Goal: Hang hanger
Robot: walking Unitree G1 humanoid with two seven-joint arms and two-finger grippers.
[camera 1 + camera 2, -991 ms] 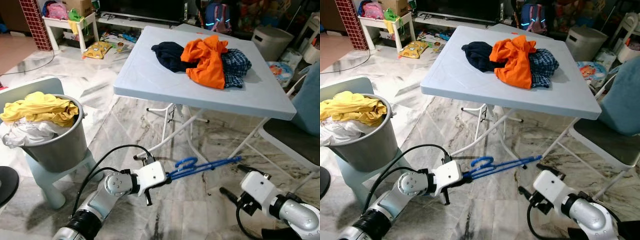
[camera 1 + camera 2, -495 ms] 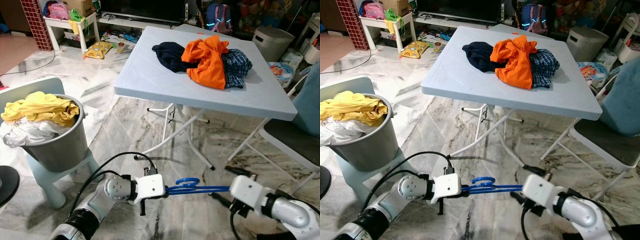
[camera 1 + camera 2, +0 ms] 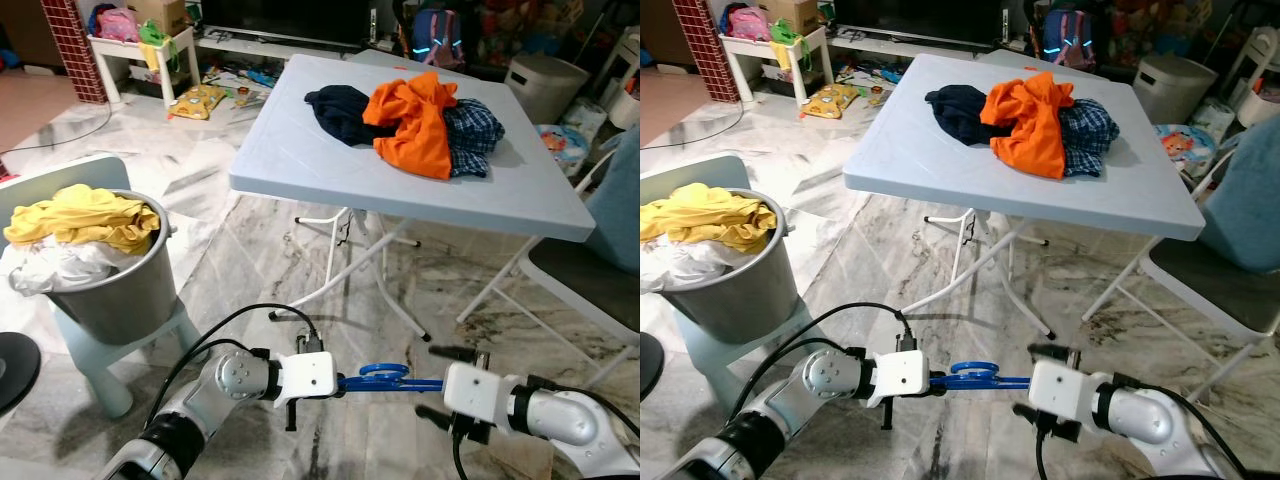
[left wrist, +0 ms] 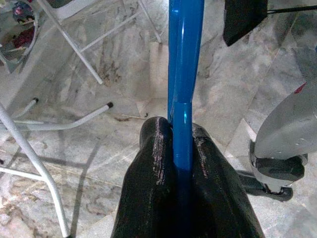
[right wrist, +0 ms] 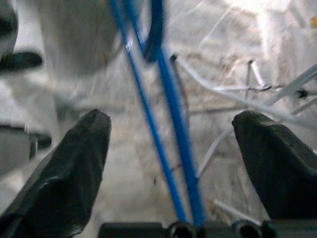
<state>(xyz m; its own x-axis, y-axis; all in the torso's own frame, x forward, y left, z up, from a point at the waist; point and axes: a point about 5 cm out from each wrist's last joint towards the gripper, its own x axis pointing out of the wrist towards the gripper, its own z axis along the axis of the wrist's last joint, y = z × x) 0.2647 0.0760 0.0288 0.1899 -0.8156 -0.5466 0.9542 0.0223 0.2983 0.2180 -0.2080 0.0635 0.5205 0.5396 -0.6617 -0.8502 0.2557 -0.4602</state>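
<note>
A blue plastic hanger (image 3: 385,378) hangs level well above the marble floor, in front of the folding table. My left gripper (image 3: 338,384) is shut on one end of it; in the left wrist view the black fingers (image 4: 158,163) pinch the blue bar (image 4: 184,74). My right gripper (image 3: 438,384) faces it from the other side, open, with one finger above and one below the hanger's far end. In the right wrist view the two blue bars (image 5: 171,134) run between the wide-apart fingers (image 5: 74,168) without touching them.
A light blue folding table (image 3: 300,150) stands ahead with navy, orange (image 3: 420,115) and checked clothes on it; its white legs (image 3: 375,275) reach the floor just beyond the hanger. A metal bucket (image 3: 110,290) of laundry sits on a stool at left. A chair (image 3: 590,280) is at right.
The hanger has dropped from tilted up-right to level. My right gripper has moved left to the hanger's free end, which now lies between its fingers. The left gripper keeps its hold.
</note>
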